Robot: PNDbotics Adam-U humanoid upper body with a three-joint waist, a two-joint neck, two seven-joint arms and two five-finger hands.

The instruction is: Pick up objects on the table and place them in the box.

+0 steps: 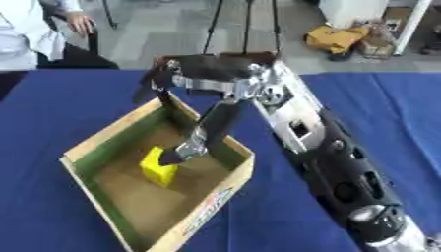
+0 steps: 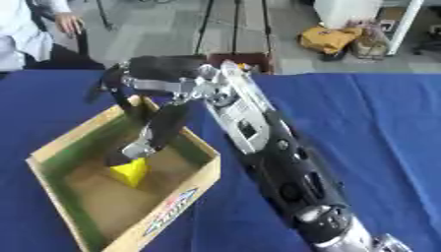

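An open cardboard box (image 1: 110, 131) with a green lining sits on the blue table at the left. A yellow block (image 1: 158, 169) stands on the box floor, tilted, near the middle. My right arm reaches in from the lower right, and my right hand (image 1: 212, 74) hangs over the box's far corner. Its fingers (image 1: 210, 129) are straight and point sideways over the box. One fingertip is higher than the yellow block and does not touch it. The other fingers are above the box's far wall. The left hand is in neither view.
The blue cloth (image 1: 379, 103) covers the table around the box. Beyond the table's far edge, a seated person (image 1: 26, 34) is at the upper left and a yellow bag (image 1: 337, 37) lies on the floor at the upper right.
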